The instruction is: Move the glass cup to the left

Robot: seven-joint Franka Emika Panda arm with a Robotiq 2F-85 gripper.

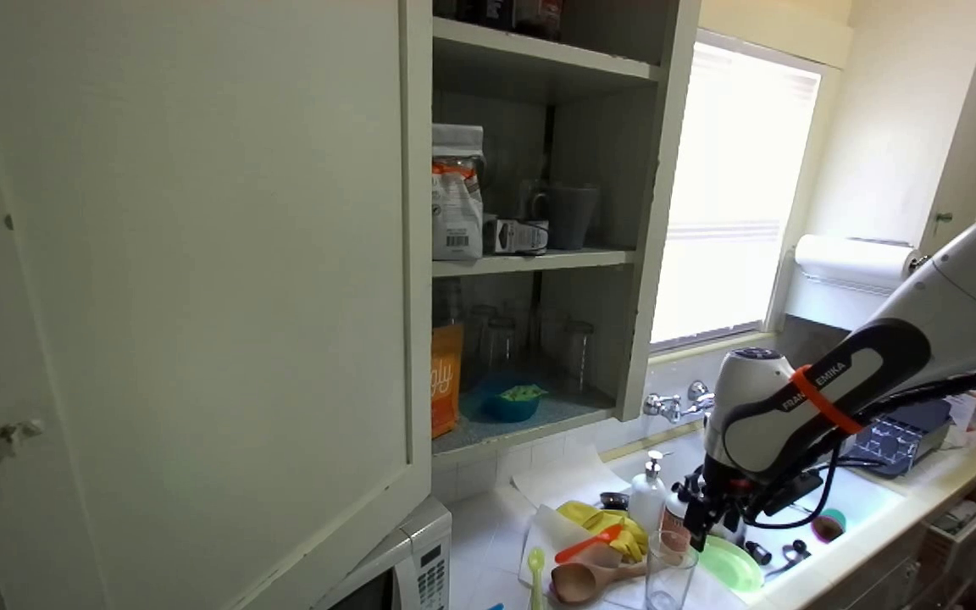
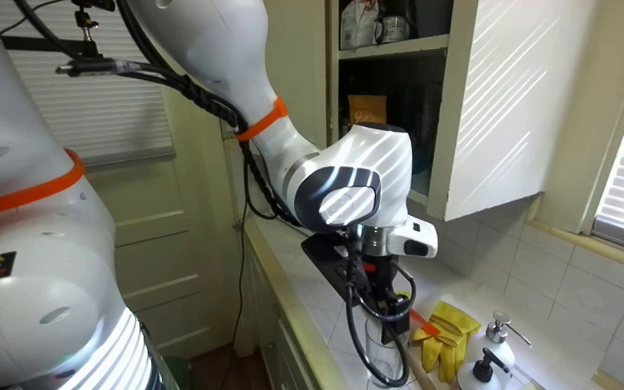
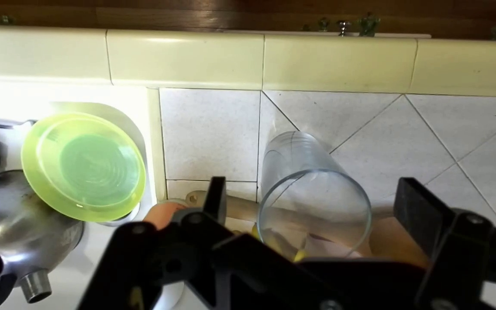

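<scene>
The glass cup (image 1: 668, 585) is clear and tall and stands upright on the white tiled counter, low in an exterior view. It also shows in an exterior view (image 2: 379, 355), partly behind the gripper and its cable. In the wrist view the cup (image 3: 299, 159) is seen from above, with its round rim between the two fingers. My gripper (image 3: 314, 202) is open and empty, with a visible gap between the rim and each finger. The gripper also shows in an exterior view (image 1: 695, 525), close to the cup's rim.
A wooden spoon (image 1: 579, 585), yellow gloves (image 1: 594, 518) and an orange utensil (image 1: 590, 544) lie beside the cup. A green plate (image 3: 97, 168) and a metal kettle (image 3: 28, 224) are at the sink. Soap bottles (image 2: 499, 346) stand near the gloves. An open cabinet (image 1: 530, 263) hangs above.
</scene>
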